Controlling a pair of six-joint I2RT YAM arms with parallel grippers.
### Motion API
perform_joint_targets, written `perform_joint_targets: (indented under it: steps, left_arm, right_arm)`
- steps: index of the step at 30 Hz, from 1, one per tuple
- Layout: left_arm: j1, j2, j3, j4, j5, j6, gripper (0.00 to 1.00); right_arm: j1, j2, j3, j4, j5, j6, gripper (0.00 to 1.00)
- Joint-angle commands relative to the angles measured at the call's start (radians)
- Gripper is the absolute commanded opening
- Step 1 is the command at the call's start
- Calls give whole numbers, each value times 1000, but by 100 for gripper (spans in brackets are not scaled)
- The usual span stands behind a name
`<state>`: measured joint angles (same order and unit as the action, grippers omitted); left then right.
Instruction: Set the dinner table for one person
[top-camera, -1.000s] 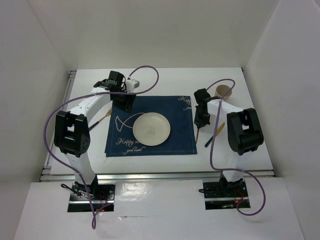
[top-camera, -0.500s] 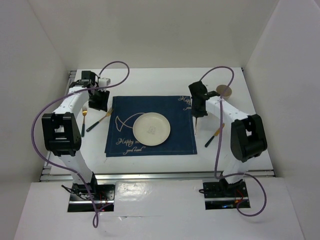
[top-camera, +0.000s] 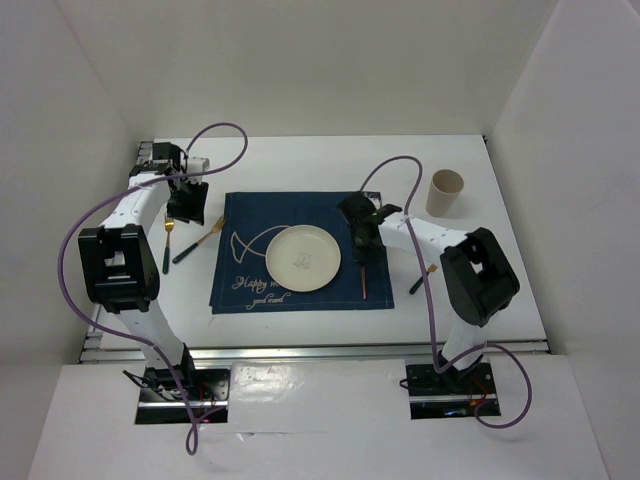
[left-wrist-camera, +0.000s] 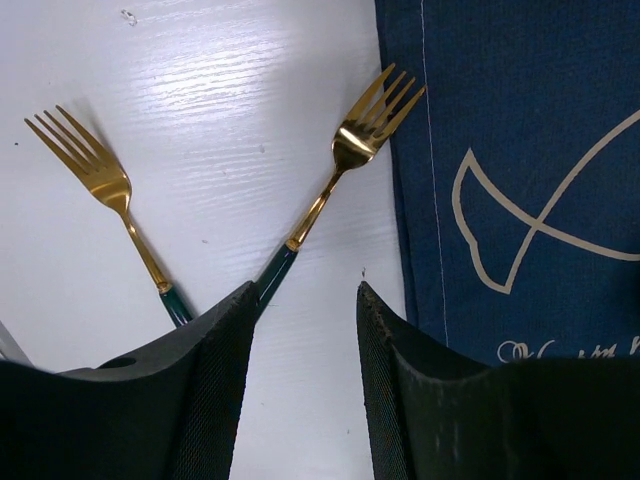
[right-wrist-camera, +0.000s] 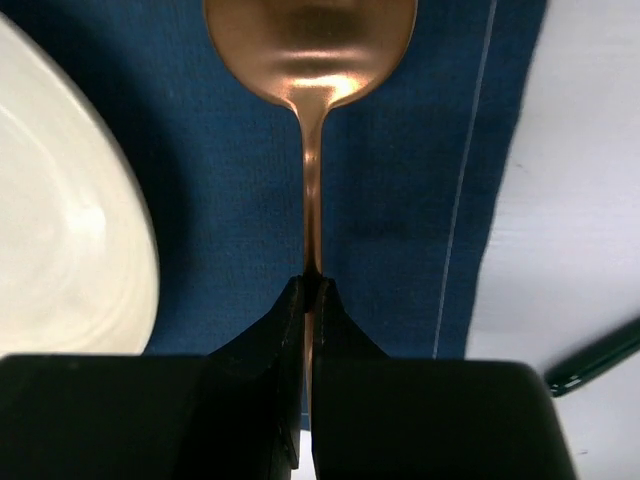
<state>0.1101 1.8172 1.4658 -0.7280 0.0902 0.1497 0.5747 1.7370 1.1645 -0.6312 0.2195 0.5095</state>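
Holding spoon above dinner table

Right gripper (right-wrist-camera: 310, 288): jaws clamped on spoon (right-wrist-camera: 311, 60) handle, over placemat (right-wrist-camera: 400, 200) beside plate (right-wrist-camera: 60, 250). Left gripper (left-wrist-camera: 305, 300): jaws partly apart, empty; dinner table (left-wrist-camera: 200, 100) directly beneath, near its left edge, fork (left-wrist-camera: 345, 150) alongside.

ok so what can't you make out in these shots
- Left wrist: both forks' handle ends, behind the left jaws.
- Right wrist: spoon's handle end, inside the shut right jaws; plate cut by the left edge.
- Top: utensil half under the right arm; type unclear.
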Motion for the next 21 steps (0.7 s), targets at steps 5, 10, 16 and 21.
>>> perform_joint_targets:
  steps: [5, 10, 16, 21]
  left_arm:
    - [3, -22, -21, -7, -7, -16, 52]
    - [3, -22, -30, -7, -7, -16, 52]
    - [13, -22, -30, -7, -7, -16, 52]
    - [13, -22, -48, 2, -17, -16, 52]
  right_arm:
    - [5, 38, -11, 48, 29, 63, 0]
    - [-4, 49, -11, 48, 54, 35, 0]
    - [-22, 58, 12, 39, 89, 3, 0]
    - [-58, 58, 3, 71, 40, -42, 0]
